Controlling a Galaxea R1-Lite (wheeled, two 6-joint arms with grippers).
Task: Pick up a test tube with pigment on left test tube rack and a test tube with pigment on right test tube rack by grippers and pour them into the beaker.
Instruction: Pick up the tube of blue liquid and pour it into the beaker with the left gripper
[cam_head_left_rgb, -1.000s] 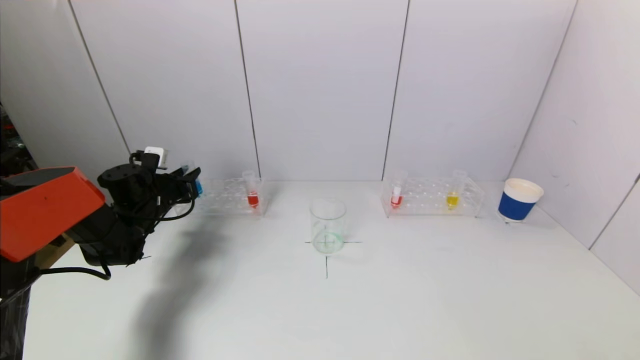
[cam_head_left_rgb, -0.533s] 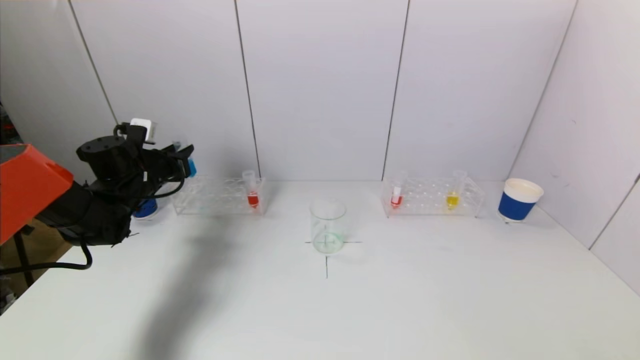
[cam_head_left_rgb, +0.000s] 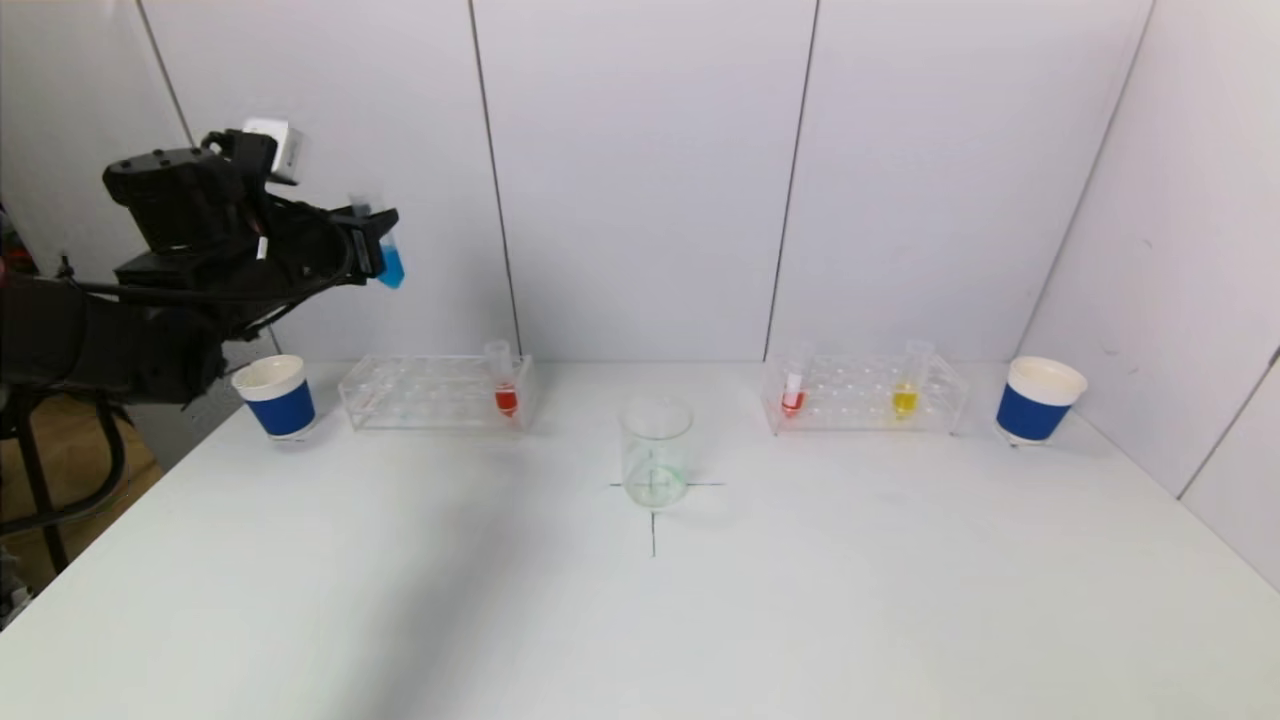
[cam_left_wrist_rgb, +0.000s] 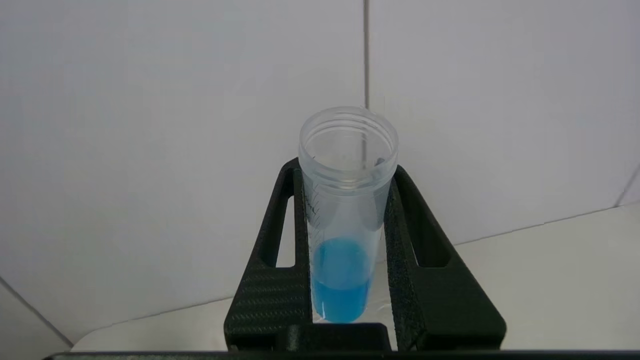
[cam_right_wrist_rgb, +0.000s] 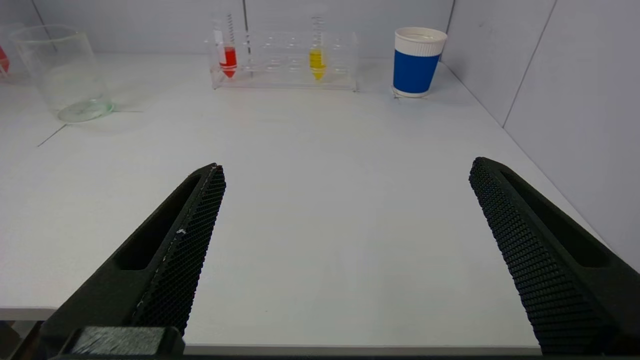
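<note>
My left gripper (cam_head_left_rgb: 372, 243) is shut on a clear test tube with blue pigment (cam_head_left_rgb: 389, 262) (cam_left_wrist_rgb: 341, 270), held upright high above the left test tube rack (cam_head_left_rgb: 435, 393). That rack keeps one tube with red pigment (cam_head_left_rgb: 505, 397). The right test tube rack (cam_head_left_rgb: 862, 394) (cam_right_wrist_rgb: 285, 62) holds a red tube (cam_head_left_rgb: 792, 398) (cam_right_wrist_rgb: 228, 59) and a yellow tube (cam_head_left_rgb: 904, 399) (cam_right_wrist_rgb: 316, 61). The glass beaker (cam_head_left_rgb: 655, 451) (cam_right_wrist_rgb: 62, 75) stands on a cross mark at the table's middle. My right gripper (cam_right_wrist_rgb: 345, 185) hangs open and empty near the table's front right edge, out of the head view.
A blue and white paper cup (cam_head_left_rgb: 274, 397) stands left of the left rack, and another paper cup (cam_head_left_rgb: 1037, 399) (cam_right_wrist_rgb: 417, 61) sits right of the right rack. White wall panels close the back and right side. The table (cam_head_left_rgb: 640, 620) is white.
My left gripper has risen with the blue tube, from rack level up well above the rack. The cup beside the left rack has come into sight. The right gripper stays still.
</note>
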